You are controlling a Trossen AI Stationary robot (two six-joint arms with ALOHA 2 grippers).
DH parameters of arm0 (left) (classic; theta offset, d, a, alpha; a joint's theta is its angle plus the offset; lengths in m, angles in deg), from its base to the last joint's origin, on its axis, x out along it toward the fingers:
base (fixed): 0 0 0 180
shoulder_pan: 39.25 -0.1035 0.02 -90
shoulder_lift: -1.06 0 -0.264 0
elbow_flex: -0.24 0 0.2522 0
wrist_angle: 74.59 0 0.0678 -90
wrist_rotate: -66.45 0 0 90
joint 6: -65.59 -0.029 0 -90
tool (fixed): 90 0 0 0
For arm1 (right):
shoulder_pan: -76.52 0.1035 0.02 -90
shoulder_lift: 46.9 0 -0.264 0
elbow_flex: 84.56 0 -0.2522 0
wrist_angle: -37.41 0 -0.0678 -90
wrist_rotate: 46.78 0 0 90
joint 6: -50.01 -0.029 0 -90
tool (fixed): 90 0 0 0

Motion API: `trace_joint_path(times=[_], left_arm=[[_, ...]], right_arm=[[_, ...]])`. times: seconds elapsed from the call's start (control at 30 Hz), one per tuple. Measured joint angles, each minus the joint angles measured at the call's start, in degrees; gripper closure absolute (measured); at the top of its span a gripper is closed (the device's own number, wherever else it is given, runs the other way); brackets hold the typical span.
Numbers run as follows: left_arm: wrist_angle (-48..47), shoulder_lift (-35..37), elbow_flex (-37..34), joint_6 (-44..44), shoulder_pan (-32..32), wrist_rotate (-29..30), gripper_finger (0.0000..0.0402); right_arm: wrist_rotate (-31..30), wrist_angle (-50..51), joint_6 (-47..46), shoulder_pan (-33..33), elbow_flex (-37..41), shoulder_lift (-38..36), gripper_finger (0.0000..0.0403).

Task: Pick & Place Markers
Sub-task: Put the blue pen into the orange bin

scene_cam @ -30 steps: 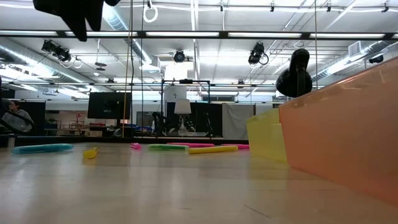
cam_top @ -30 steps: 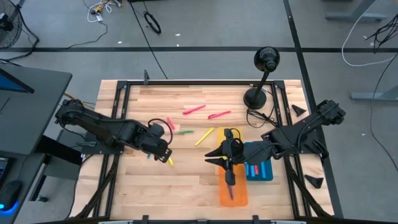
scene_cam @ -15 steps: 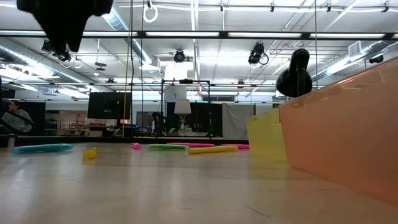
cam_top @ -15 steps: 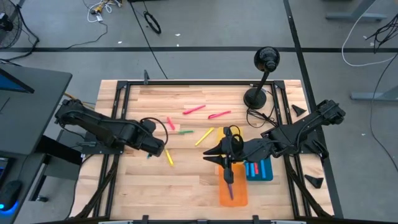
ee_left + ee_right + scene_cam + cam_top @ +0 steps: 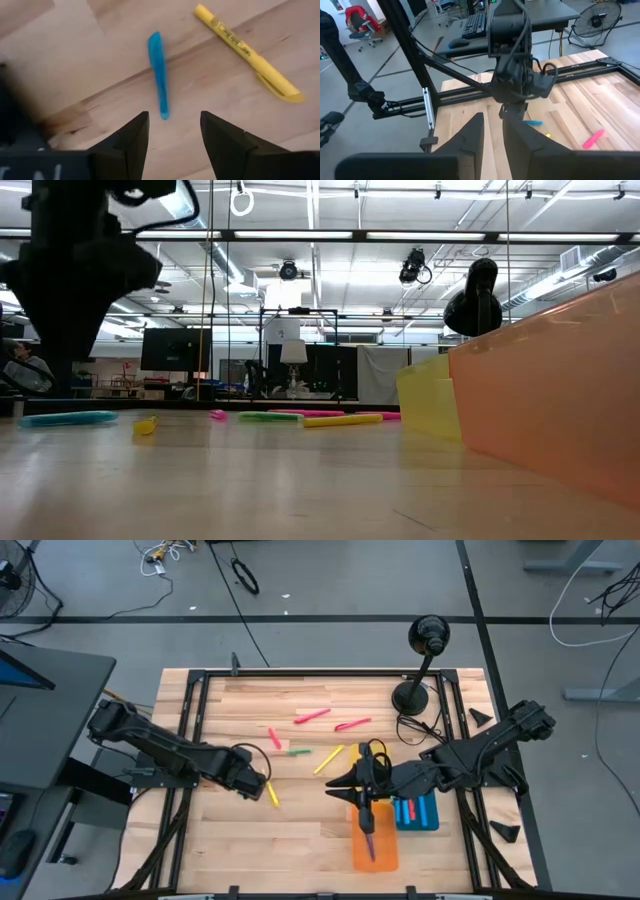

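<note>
The high view shows us the left gripper (image 5: 256, 783) low over the left middle of the pale wooden bench (image 5: 300, 830), next to a short yellow marker (image 5: 273, 794). In the left wrist view its dark fingers (image 5: 131, 140) stand parted with nothing between them, poised just short of a thin blue marker (image 5: 159, 80) lying flat on the wood, the longer yellow marker beside it.

The right gripper (image 5: 366, 812) hangs above the flat orange tray (image 5: 384, 850) at the near middle of the bench. We see a slim gap between its fingers (image 5: 474, 136) in the right wrist view, and it holds nothing. A purple marker (image 5: 371, 842) lies inside the orange tray. A flat blue tray (image 5: 430, 814) sits just to the right, with blue markers and a red one (image 5: 405, 811) in it.

Farther back, loose on the bench, we see two pink markers (image 5: 312, 716), a red marker (image 5: 274, 737), a green marker (image 5: 297, 752) and another yellow marker (image 5: 328, 759). A black desk lamp (image 5: 420, 660) stands at the far right.
</note>
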Motion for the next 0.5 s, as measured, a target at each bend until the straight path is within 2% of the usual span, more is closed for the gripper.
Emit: trace_joint_path(times=[0.5], left_arm=[[17.1,0.0,-13.8,1.9,-0.7,-0.6,0.0218]], right_arm=[[0.0,-0.6,0.0,-2.2,0.0,0.0,0.0332]])
